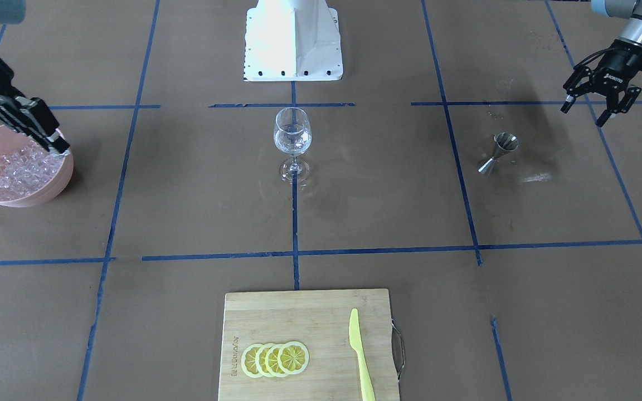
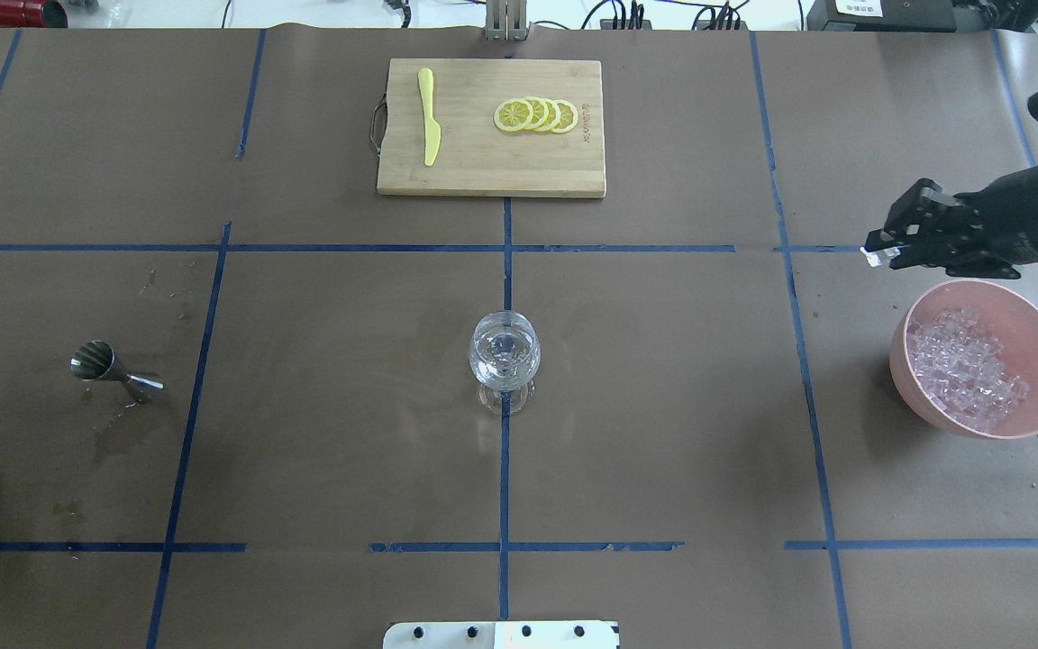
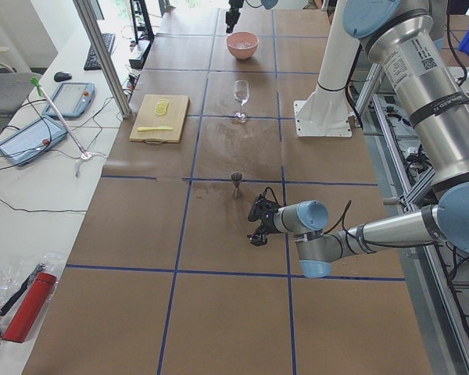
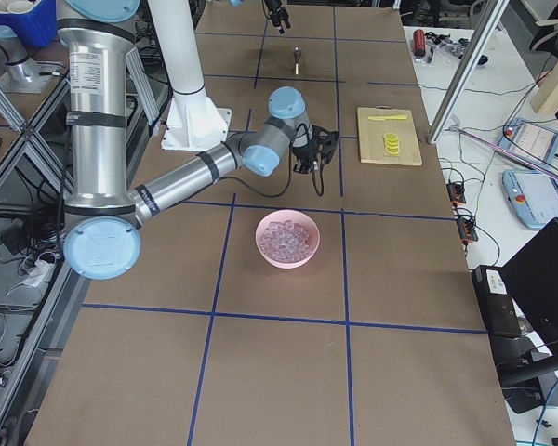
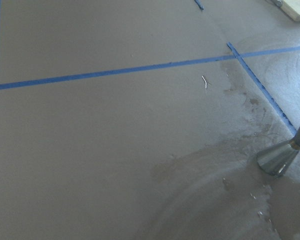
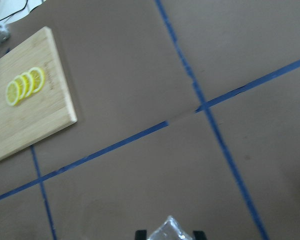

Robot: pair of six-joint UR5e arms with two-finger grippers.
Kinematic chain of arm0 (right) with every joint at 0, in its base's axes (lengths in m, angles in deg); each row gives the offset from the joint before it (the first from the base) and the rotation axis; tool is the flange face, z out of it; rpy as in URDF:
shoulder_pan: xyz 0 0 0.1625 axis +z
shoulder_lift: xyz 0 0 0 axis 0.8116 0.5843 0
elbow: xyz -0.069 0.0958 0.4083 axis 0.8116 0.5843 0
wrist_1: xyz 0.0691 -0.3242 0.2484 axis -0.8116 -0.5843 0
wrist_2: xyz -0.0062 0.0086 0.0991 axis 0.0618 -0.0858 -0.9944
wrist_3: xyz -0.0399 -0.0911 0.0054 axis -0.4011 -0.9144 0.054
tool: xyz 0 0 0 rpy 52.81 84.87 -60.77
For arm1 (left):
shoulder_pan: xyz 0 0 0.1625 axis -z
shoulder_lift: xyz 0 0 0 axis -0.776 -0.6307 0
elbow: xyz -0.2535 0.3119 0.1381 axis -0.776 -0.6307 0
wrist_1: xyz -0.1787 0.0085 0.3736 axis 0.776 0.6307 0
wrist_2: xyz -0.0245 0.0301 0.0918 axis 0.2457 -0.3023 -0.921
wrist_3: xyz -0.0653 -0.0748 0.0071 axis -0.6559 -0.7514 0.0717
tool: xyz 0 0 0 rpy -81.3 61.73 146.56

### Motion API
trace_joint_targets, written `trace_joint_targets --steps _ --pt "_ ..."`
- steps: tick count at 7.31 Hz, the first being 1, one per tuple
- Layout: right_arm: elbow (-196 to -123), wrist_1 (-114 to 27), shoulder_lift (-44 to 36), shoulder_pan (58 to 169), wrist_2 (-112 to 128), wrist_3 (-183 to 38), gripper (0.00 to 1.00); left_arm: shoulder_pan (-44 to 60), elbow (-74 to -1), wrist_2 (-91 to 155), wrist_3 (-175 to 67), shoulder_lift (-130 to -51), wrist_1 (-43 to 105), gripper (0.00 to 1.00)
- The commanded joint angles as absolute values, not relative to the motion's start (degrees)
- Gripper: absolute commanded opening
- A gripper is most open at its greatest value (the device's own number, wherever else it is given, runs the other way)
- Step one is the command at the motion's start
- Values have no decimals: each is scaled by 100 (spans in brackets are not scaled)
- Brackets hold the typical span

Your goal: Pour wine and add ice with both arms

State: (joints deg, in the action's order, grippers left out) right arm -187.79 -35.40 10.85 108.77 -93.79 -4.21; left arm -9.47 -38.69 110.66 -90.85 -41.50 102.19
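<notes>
The brown paper-covered worktop [image 2: 663,406], crossed by blue tape lines, spreads beneath both pincers. The right pincer [image 2: 879,254] hangs raised, its fingers closed on one clear ice cube [image 6: 169,231]. The left pincer [image 1: 583,114] hangs spread wide and empty. The bamboo cutting board [image 2: 483,171] lies well away from both. The pink round bowl [image 2: 1024,315] sits just below the right pincer and holds the heap of small glassy ice cubes [image 2: 965,365]. The clear stemmed wine glass [image 2: 504,353] stands between the two pincers, with bare worktop on either side. The small steel double-cone jigger [image 2: 113,371] stands near the left pincer on a damp patch. A pale yellow plastic knife [image 2: 429,117] and overlapping yellow lemon slices [image 2: 537,114] rest on the board.
</notes>
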Motion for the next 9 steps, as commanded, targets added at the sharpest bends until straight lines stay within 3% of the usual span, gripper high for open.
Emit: trace_joint_targets --steps 1,3,4,8,9 --pt "-18899 -5194 -760 9659 -8913 600 0 -328 -3704 11536 -8516 -4239 10171 100" --pt "-18664 -6043 -1995 8225 -7324 1009 0 -300 -3633 11528 -8514 -4230 10206 100" --pt "-18288 -6046 -2374 8133 -7231 1141 0 -300 -3624 11528 -8514 -4222 10206 100" --pt "-18152 -6046 -2483 8141 -7151 1107 0 -282 -3632 11519 -8558 -4221 10250 100" --pt "-18152 -6054 -2466 8141 -7160 1098 6 -273 -3632 11519 -8558 -4221 10250 100"
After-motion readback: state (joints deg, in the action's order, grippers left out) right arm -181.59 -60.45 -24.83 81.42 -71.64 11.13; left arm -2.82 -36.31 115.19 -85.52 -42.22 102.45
